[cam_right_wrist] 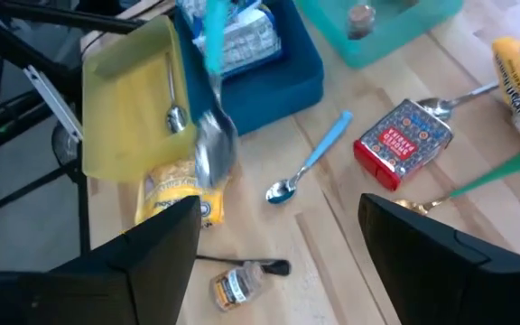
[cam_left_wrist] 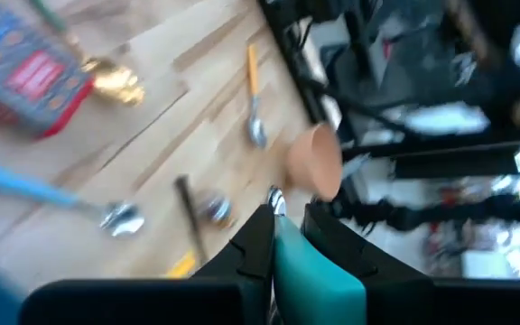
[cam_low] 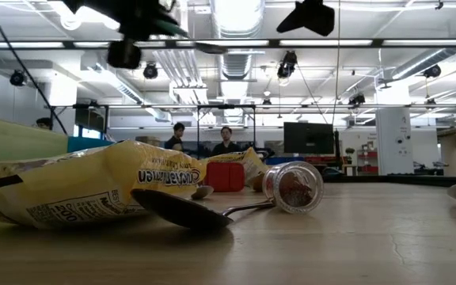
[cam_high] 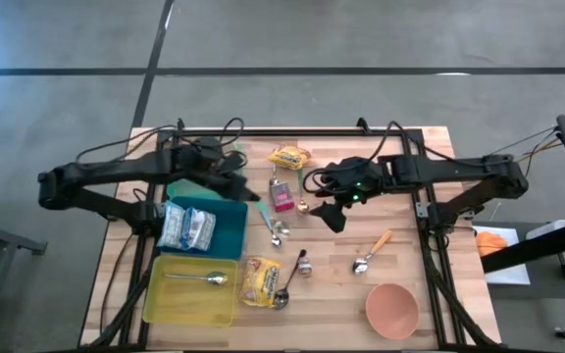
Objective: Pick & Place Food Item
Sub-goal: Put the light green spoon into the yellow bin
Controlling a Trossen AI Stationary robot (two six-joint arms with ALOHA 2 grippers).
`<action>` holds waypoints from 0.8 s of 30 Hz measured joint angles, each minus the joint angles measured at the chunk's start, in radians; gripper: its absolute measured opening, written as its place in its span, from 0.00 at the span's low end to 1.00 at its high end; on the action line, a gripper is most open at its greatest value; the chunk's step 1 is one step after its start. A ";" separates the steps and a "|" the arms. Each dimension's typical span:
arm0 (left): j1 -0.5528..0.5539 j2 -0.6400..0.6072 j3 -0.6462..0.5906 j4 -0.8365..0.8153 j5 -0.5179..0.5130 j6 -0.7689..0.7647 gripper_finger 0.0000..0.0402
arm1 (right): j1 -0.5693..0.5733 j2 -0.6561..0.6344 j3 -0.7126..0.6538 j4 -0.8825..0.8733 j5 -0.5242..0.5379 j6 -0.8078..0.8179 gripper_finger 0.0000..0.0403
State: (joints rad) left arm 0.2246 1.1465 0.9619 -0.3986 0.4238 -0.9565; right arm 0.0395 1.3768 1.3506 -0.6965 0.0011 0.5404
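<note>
My right gripper (cam_high: 332, 214) hangs open above the table's middle, nothing between its fingers (cam_right_wrist: 278, 226). A blurred spoon with a light blue handle (cam_right_wrist: 210, 117) shows upright, apart from it, in front of the blue bin (cam_right_wrist: 287, 72). Food lies about: a red box (cam_high: 282, 194), a yellow packet (cam_high: 289, 157) at the far side, a yellow ramen packet (cam_high: 261, 279) beside the yellow bin (cam_high: 189, 289), and a white-blue packet (cam_high: 186, 227) in the blue bin. My left gripper (cam_high: 243, 186) is shut on the blurred spoon's handle. My left gripper pinches the spoon's handle between its two fingers. The fingers slant downward from the table's left. The spoon hangs in the air, its bowl free.
A second blue-handled spoon (cam_high: 268, 224), a gold spoon (cam_high: 302, 206), an orange-handled spoon (cam_high: 373, 253), a spice jar (cam_high: 302, 265) and a dark spoon (cam_high: 284, 294) lie on the wood. A pink bowl (cam_high: 392, 307) stands near the front right. A spoon (cam_high: 214, 279) lies in the yellow bin.
</note>
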 joint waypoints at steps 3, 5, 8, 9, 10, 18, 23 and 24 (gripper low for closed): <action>-0.018 -0.097 -0.001 -0.158 0.006 0.066 0.12 | 0.000 -0.023 0.000 -0.014 0.022 -0.005 0.74; -0.046 -0.159 -0.001 -0.237 -0.008 0.097 0.12 | 0.001 -0.031 0.000 -0.037 0.047 -0.008 0.74; -0.127 -0.246 -0.002 -0.331 -0.141 0.090 0.12 | 0.002 -0.037 -0.001 -0.049 0.060 -0.008 0.74; -0.166 -0.272 -0.002 -0.350 -0.209 0.077 0.12 | 0.002 -0.036 -0.001 -0.055 0.061 -0.008 0.74; -0.209 -0.296 -0.002 -0.375 -0.284 0.057 0.12 | 0.002 -0.035 -0.001 -0.054 0.061 -0.006 0.74; -0.752 -0.358 -0.026 -0.506 -0.896 -0.263 0.12 | 0.003 -0.035 -0.005 -0.075 0.074 0.035 0.74; -1.034 -0.357 -0.104 -0.513 -1.110 -0.448 0.12 | 0.002 -0.035 -0.005 -0.075 0.081 0.037 0.74; -1.073 -0.357 -0.119 -0.512 -1.142 -0.481 0.12 | 0.002 -0.035 -0.005 -0.075 0.081 0.039 0.74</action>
State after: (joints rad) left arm -0.8482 0.7895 0.8431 -0.9108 -0.7184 -1.4375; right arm 0.0418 1.3418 1.3457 -0.7712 0.0822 0.5792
